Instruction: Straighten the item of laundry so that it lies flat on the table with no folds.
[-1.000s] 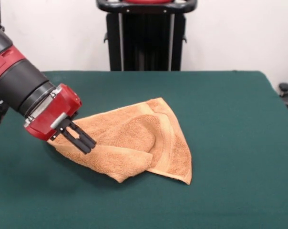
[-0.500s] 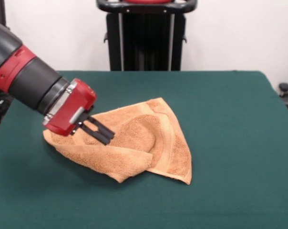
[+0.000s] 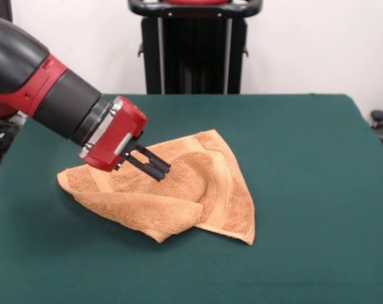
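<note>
The gripper (image 3: 161, 169) hides part of the fuzzy orange towel (image 3: 179, 190), fingers close together, holding nothing. The towel is still folded.

Towel (image 3: 179, 196): looped terry cloth, nubby and matt, with flatter, smoother woven bands near the edges. Table (image 3: 305, 158): covered in felt-like cloth, matt and even, no sheen. Gripper (image 3: 160, 168): smooth red casing with a soft gloss like hard plastic, plus matt black fingers. Arm (image 3: 45, 82): smooth shell, satin black and red, with a brighter metallic-looking ring at the wrist.
</note>
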